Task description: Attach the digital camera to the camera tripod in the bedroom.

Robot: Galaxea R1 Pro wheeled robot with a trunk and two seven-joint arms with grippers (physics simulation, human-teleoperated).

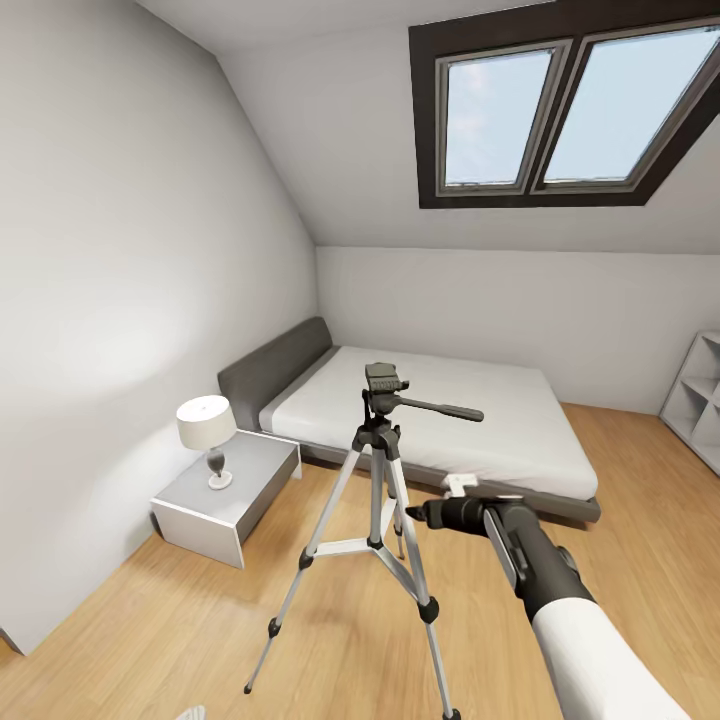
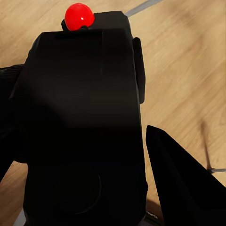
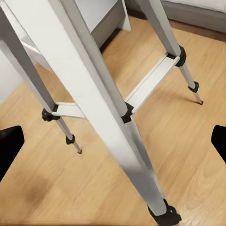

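Camera [image 2: 84,122] sits clamped between the left gripper's [image 2: 89,155] dark fingers [image 2: 181,183], red dot [image 2: 79,16] on its top edge, wood floor [image 2: 183,61] behind it. Tripod [image 1: 375,500] stands upright on the floor in front of the bed, right of the nightstand [image 1: 232,490], head bare, handle pointing toward the robot's right. Right gripper [image 1: 412,512] is extended next to the tripod's legs at mid-height; in its wrist view the fingertips [image 3: 9,146] are spread wide apart, with a silver leg [image 3: 101,108] running between them, not touching. Lamp [image 1: 208,432] on the nightstand, skylight [image 1: 570,100] above the bed.
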